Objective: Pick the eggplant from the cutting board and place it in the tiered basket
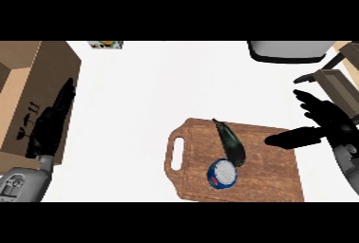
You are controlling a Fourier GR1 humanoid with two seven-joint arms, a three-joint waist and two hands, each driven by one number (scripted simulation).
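the eggplant [230,142], dark and long, lies on the cutting board [270,178] in the board's upper middle part, its thin stem end pointing toward the board's far edge and its thicker end pointing toward the board's near edge. that thicker end touches or just overlaps a round tin [223,173] with a blue rim and a pale top, which sits on the board nearer its handle side. the board's handle slot is at its left end. the right hand [324,121] hangs over the board's right far corner, fingers [306,98] straight and spread, pointing away from the board, with the thumb [286,139] stretched out leftward above the board's surface. the eggplant lies to the left of the thumb tip, near it but clearly apart, with bare wood between them; nothing is in this hand. beyond the board's right far corner stands what looks like the tiered basket [335,78], dark-framed with a tan tray, cut off by the view's edge, and next to it a grey rounded vessel [288,50]. well left of the board the left hand [48,126] rests with fingers straight and holding nothing, over a brown cardboard box [28,80]. far beyond the board's handle side a small yellow and green packet [107,45] lies on the white counter [154,85].
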